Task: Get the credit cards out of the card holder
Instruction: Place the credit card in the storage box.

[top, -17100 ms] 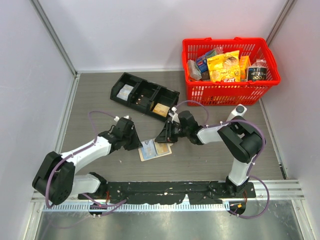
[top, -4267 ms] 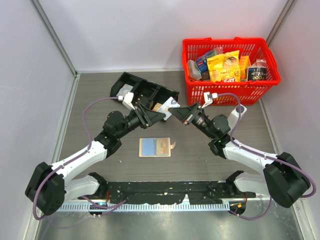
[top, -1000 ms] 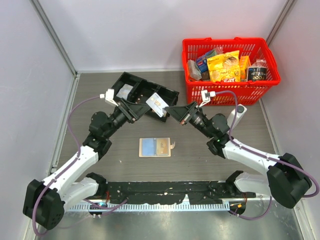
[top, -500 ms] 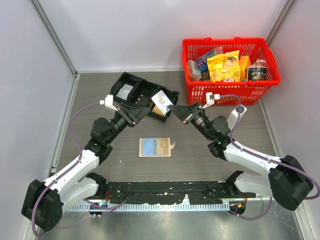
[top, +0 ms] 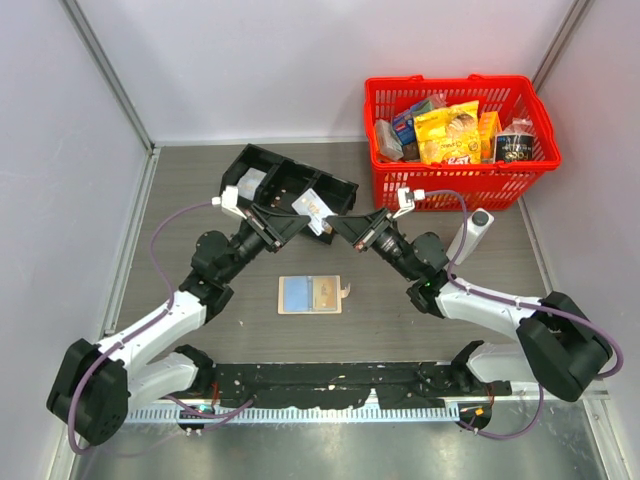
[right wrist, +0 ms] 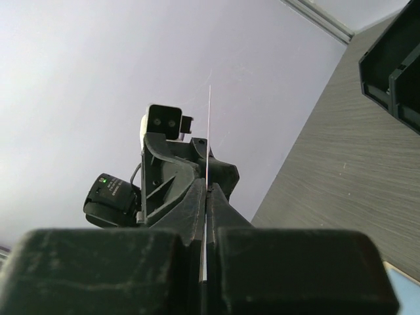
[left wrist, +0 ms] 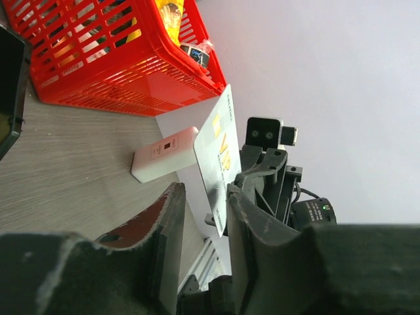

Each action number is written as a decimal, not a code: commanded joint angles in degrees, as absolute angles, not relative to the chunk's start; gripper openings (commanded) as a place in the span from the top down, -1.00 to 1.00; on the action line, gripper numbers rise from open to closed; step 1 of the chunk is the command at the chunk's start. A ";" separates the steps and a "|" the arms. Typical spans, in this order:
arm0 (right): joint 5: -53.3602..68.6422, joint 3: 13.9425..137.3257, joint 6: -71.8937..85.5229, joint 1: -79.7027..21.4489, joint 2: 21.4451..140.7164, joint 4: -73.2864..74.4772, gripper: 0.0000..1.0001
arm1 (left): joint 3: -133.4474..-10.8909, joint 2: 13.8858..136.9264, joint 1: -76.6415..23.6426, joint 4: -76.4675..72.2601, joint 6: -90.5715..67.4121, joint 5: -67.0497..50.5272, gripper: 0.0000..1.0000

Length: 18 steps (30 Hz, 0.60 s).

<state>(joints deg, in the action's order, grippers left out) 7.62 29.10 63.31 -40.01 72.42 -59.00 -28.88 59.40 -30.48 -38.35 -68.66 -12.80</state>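
A white credit card (top: 314, 208) with yellow print hangs in the air above the table, and my right gripper (top: 336, 224) is shut on its edge. The right wrist view shows that card (right wrist: 209, 131) edge-on, pinched between the right gripper's (right wrist: 207, 187) fingers. My left gripper (top: 297, 222) faces it from the left. In the left wrist view the card's (left wrist: 220, 147) lower end sits between the left gripper's (left wrist: 203, 190) fingers, close to the right one, with a gap on the left. The card holder (top: 343, 292) lies open on the table below, a pale blue card (top: 296, 293) and a yellowish card (top: 324, 295) in it.
A black three-compartment tray (top: 262, 159) with flat packets stands just behind the two grippers. A red basket (top: 455, 186) full of groceries is at the back right. Grey walls close in the table on the left, back and right.
My left gripper has come right to the card and its jaws are closing round it. The right gripper has risen and is now holding the card.
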 commanded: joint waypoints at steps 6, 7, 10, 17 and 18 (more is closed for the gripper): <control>8.35 30.41 65.13 -40.43 75.14 -64.69 0.98 | -31.11 60.64 -30.76 -42.89 -68.73 -9.76 0.78; 8.44 30.50 65.21 -40.43 75.32 -64.77 0.99 | -31.29 60.82 -30.67 -42.98 -68.64 -9.84 0.87; 8.70 30.59 65.65 -40.52 76.55 -65.56 0.98 | -31.90 61.96 -30.67 -44.12 -68.55 -10.46 1.00; 7.82 30.67 63.11 -39.91 75.42 -61.81 0.24 | -32.26 62.93 -27.08 -42.11 -68.29 -9.76 1.00; 7.47 30.85 61.89 -39.73 74.89 -60.40 0.15 | -32.26 63.02 -25.50 -41.14 -68.20 -9.67 1.00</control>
<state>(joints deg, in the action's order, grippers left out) 7.14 29.10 64.88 -39.75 76.90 -61.47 -29.87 62.85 -29.36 -40.45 -69.01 -11.09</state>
